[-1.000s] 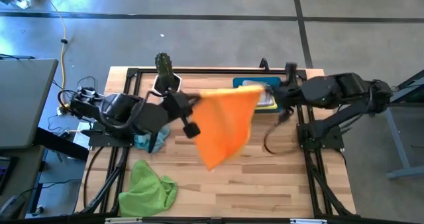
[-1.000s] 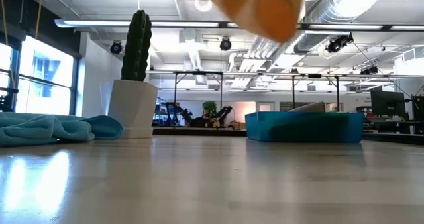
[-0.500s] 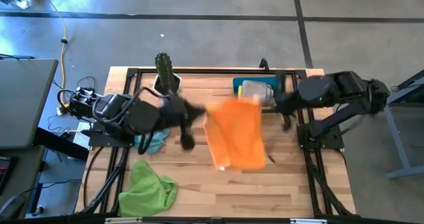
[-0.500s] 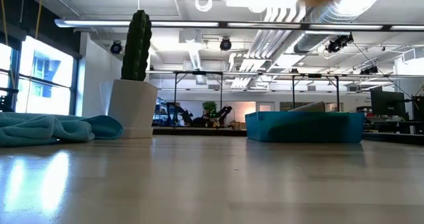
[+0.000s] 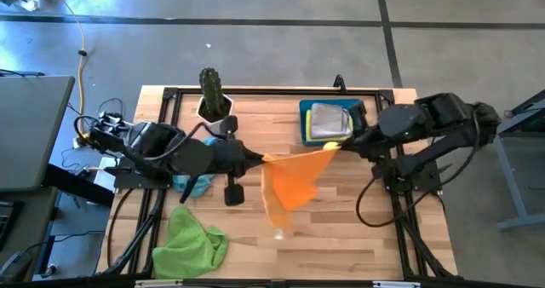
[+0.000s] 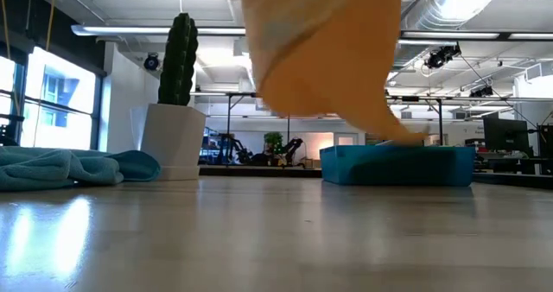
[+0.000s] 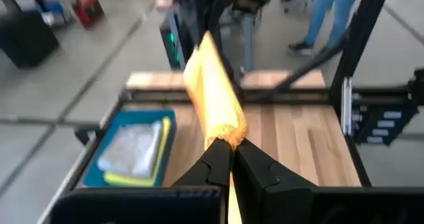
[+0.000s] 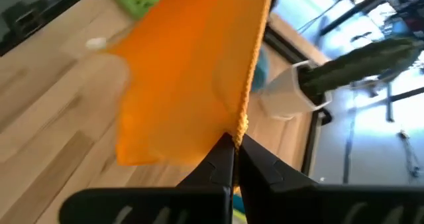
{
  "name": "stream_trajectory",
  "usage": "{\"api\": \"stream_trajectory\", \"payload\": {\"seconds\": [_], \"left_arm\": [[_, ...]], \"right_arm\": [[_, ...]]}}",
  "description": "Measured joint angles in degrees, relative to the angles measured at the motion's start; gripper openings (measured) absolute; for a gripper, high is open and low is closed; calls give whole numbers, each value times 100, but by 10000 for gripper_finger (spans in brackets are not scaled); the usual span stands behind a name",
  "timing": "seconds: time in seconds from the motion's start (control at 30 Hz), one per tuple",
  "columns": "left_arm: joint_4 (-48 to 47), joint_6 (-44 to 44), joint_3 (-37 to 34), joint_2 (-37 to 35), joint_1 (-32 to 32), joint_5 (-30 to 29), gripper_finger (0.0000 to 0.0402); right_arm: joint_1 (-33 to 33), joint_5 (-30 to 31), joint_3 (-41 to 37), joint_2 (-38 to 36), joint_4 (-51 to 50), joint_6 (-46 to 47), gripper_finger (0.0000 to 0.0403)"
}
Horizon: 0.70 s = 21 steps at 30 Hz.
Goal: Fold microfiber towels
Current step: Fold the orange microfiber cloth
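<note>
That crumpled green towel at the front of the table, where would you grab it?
By a raised fold near the middle of the green towel, coming straight down from above. It lies bunched in a heap on the table with no corner showing, so a ridge gives the gripper something to pinch.

Towel (image 5: 291,181) hangs mid-table between both arms; bin (image 5: 304,122) behind it, cactus pot (image 5: 213,96) back left

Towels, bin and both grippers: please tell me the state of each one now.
Orange towel: held up between both grippers, hanging.
Green towel: crumpled on table.
Light blue towel: crumpled on table.
Blue bin: holds folded towels.
Left gripper: shut on orange towel.
Right gripper: shut on orange towel.
</note>
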Motion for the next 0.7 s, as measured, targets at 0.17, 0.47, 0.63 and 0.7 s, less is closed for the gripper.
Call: {"api": "stream_trajectory", "payload": {"seconds": [0.17, 0.47, 0.63, 0.7], "left_arm": [[-810, -805, -33, 125, 169, 717, 0], [-1559, -1218, -22, 247, 532, 907, 0], [-2193, -746, -22, 254, 758, 857, 0], [-2416, -481, -22, 256, 871, 838, 0]], "right_arm": [[-2, -42, -2, 179, -344, -3, 0], [0, 575, -4, 676, -988, -332, 0], [-151, 1449, -7, 726, -998, -819, 0], [-249, 1695, -5, 727, -970, -1174, 0]]}}
